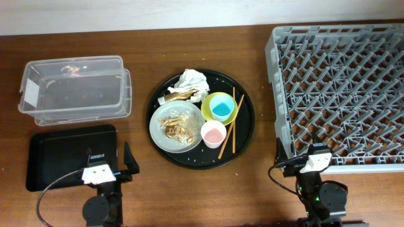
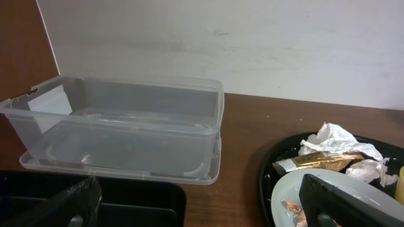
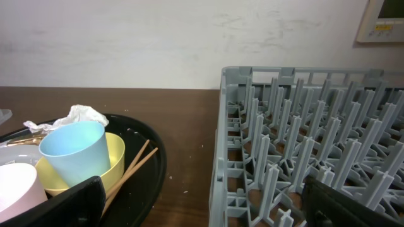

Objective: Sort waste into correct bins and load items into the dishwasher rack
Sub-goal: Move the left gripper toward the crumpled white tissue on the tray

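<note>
Wooden table [image 1: 189, 195]: round black tray [image 1: 196, 159] holds plate [image 1: 163, 133], bowl [image 1: 231, 115], chopsticks [image 1: 228, 135], tissue [image 1: 192, 81].

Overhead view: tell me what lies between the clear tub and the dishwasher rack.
The loaded round black tray sits between the clear tub and the dishwasher rack, with bare table on either side; the overhead view shows it.
</note>
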`<state>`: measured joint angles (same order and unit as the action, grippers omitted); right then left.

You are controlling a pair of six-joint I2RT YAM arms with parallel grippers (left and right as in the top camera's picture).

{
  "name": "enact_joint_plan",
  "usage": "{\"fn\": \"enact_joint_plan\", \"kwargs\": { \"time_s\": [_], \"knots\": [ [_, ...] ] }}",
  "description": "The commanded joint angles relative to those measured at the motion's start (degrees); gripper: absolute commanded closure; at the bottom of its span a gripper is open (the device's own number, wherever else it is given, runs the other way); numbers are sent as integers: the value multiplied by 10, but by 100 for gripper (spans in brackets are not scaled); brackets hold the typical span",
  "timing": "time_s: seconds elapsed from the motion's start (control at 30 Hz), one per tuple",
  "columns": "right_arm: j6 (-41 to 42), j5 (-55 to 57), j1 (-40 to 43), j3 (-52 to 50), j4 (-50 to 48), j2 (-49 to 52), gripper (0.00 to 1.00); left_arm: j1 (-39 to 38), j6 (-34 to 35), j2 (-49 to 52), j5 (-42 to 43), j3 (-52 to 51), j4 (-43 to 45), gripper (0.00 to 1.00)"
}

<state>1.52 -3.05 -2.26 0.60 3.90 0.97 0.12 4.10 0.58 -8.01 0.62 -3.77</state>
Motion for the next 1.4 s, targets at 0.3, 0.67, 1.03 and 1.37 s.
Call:
{"fn": "enact_joint_plan", "kwargs": {
  "time_s": [0.3,0.67,1.03,1.37],
  "knots": [
    [7,-10,-3,-3,3,2,2,-2,-7,1,-14,-1,-2,1],
    [7,-10,-3,-3,3,2,2,-2,-7,1,-14,-1,-1,1],
    [7,-10,-3,-3,3,2,2,-2,229,1,395,-1,30,1],
    [7,-10,-3,-3,3,2,2,-2,116,156,322,311,-136,1]
  ]
}}
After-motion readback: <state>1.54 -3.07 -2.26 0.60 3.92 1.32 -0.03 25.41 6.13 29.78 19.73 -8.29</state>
